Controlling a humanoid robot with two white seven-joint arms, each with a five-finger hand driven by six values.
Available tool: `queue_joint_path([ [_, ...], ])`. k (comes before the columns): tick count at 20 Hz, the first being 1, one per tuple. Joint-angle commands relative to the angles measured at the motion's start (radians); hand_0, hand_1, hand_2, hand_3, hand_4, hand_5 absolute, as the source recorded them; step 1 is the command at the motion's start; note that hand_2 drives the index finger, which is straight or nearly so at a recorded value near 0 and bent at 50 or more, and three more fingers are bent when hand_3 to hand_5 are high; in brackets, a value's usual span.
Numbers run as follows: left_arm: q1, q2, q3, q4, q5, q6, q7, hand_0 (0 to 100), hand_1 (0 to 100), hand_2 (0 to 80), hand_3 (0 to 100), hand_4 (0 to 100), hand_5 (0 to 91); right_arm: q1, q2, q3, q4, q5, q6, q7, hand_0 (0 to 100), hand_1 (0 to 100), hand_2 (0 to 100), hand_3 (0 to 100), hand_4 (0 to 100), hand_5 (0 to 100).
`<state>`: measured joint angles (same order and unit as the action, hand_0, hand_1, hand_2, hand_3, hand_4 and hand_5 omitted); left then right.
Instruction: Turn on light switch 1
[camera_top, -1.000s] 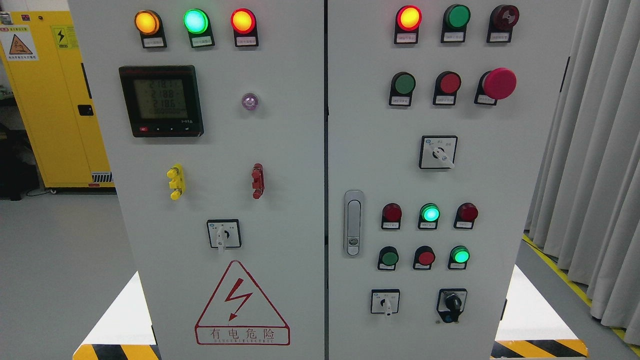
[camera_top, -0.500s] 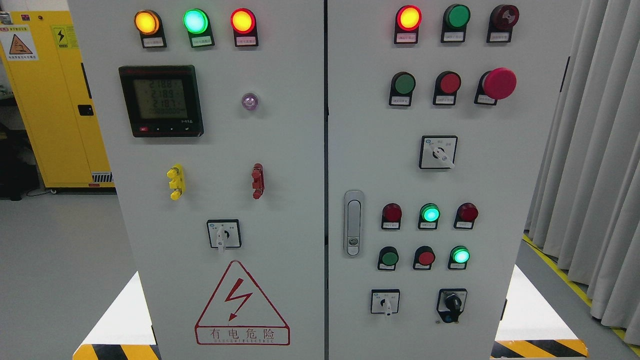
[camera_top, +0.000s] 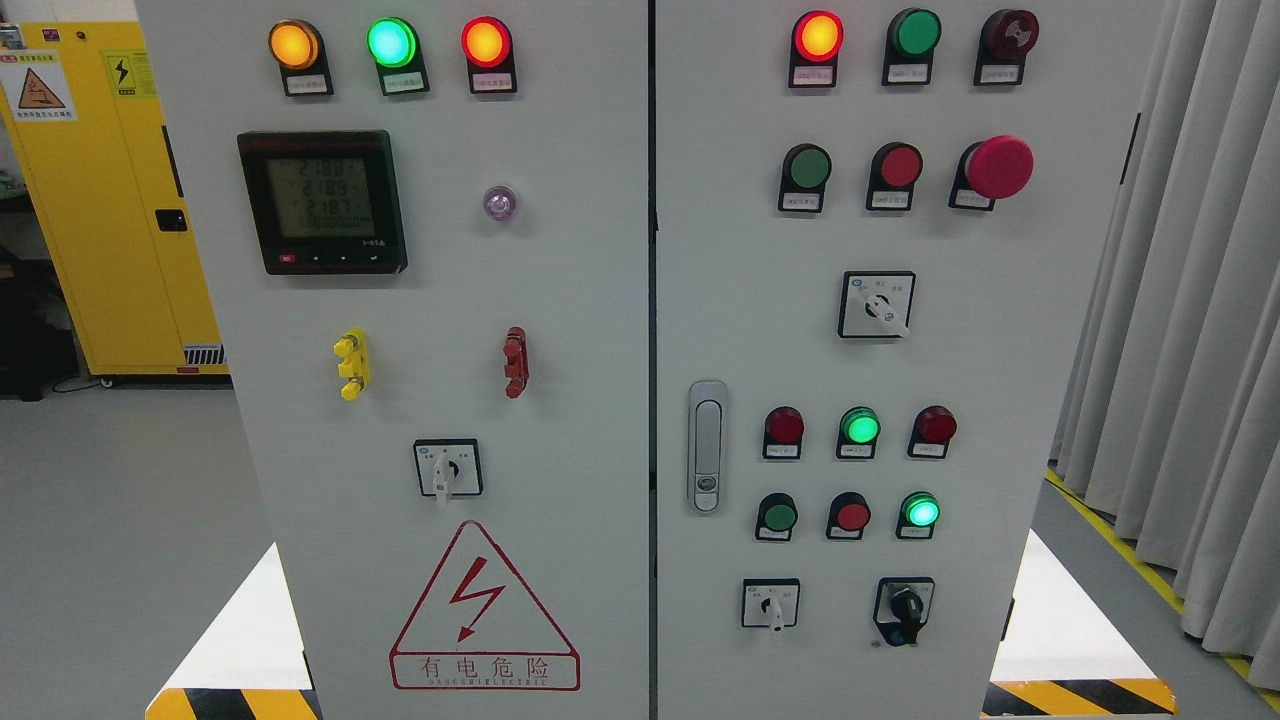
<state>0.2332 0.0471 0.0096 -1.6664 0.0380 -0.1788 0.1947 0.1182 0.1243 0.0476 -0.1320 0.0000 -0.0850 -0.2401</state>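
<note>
A grey electrical cabinet with two doors fills the head view. The left door (camera_top: 560, 300) carries a white rotary selector switch (camera_top: 447, 470) pointing down. On the right door (camera_top: 740, 250) are a selector (camera_top: 876, 304) turned down-right, a small selector (camera_top: 770, 604) pointing down and a black knob switch (camera_top: 903, 608). Push buttons sit in rows: a green one (camera_top: 806, 168), a red one (camera_top: 898, 166), and lower down a dark green one (camera_top: 777, 516), a red one (camera_top: 850, 516) and a lit green one (camera_top: 919, 511). The labels are too small to read. Neither hand is in view.
Lamps glow along the top, orange (camera_top: 293, 44), green (camera_top: 390, 42) and red (camera_top: 486, 42), with another red (camera_top: 817, 36) on the right door. A red mushroom stop button (camera_top: 995, 166), a digital meter (camera_top: 322, 200) and a door latch (camera_top: 707, 445) stand out. Yellow cabinet (camera_top: 100, 200) left, curtain (camera_top: 1190, 300) right.
Only the meter's digits have flickered, and the middle green indicator on the right door looks slightly dimmer. No switch or button has moved.
</note>
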Motion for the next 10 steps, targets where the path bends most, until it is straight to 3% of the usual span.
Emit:
queue_joint_path([
  [1, -0.064, -0.007, 0.013, -0.265, -0.003, 0.019, 0.008, 20, 64, 51.2, 70, 77, 69.5, 0.000, 0.000, 0.000, 0.000, -0.029, 0.001, 0.001, 0, 50, 4, 0, 0, 0],
  [6, -0.166, -0.027, -0.011, -0.299, -0.012, 0.131, 0.011, 18, 64, 52.6, 71, 78, 70.5, 0.000, 0.000, 0.000, 0.000, -0.029, 0.001, -0.001, 0, 50, 4, 0, 0, 0],
  [10, -0.218, -0.044, -0.043, -0.299, -0.078, 0.166, 0.041, 16, 65, 55.4, 73, 79, 70.6, 0.000, 0.000, 0.000, 0.000, -0.029, 0.001, 0.001, 0, 50, 4, 0, 0, 0],
])
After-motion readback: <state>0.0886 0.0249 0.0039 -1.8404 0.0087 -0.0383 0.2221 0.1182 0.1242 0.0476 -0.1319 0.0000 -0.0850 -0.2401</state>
